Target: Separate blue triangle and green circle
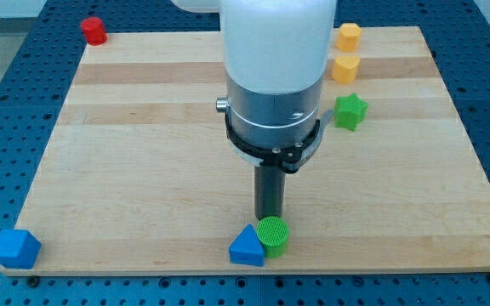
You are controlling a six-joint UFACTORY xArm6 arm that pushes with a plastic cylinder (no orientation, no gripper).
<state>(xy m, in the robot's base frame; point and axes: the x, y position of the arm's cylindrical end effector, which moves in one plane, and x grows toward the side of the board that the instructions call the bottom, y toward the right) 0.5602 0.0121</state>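
Note:
The blue triangle (247, 247) lies at the board's bottom edge, a little left of centre. The green circle (272, 235) touches its right side. My tip (269, 218) is just above the green circle in the view, at its top edge; contact cannot be told. The rod rises from there into the white and grey arm body (275, 76), which hides the middle top of the board.
A blue block (15, 248) sits at the board's bottom left corner. A red cylinder (94, 31) is at the top left corner. Two yellow blocks (347, 36) (345, 68) and a green star (350, 111) stand at the upper right. The wooden board (126, 153) lies on a blue perforated table.

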